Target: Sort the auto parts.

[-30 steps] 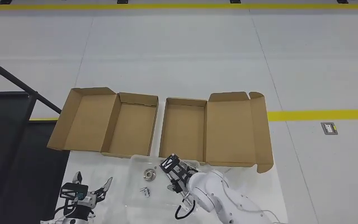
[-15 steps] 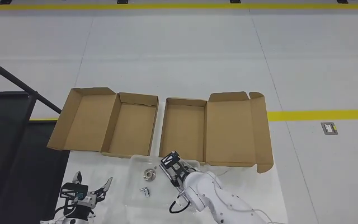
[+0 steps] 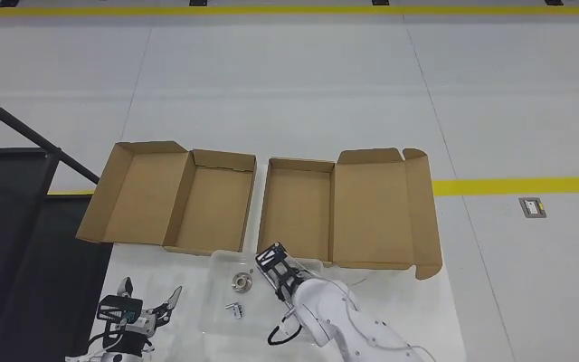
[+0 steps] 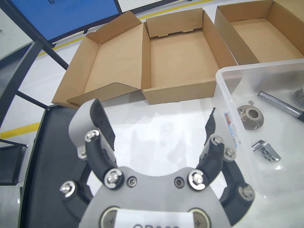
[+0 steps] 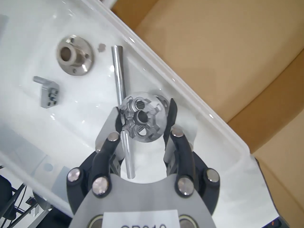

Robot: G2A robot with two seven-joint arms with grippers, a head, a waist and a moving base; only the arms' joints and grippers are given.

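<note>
My right gripper point(image 5: 144, 115) is closing on a round, slotted metal hub point(image 5: 140, 122) in the clear plastic bin point(image 5: 166, 72). In the top view this gripper point(image 3: 274, 263) is over the bin's far side, close to the right cardboard box point(image 3: 294, 208). Below it in the bin lie a steel rod point(image 5: 118, 72), a flanged collar point(image 5: 74, 56) and a small grey bracket point(image 5: 48, 92). My left gripper point(image 4: 154, 107) stands open with nothing between its fingers, over the white table left of the bin point(image 4: 220, 77).
Two open cardboard boxes sit side by side beyond the bin, the left box point(image 3: 213, 213) and the right one, each with its lid folded outward. A black cart point(image 4: 40, 167) borders the table on the left.
My right gripper has shifted a little to the left and toward the boxes. The left gripper has not moved.
</note>
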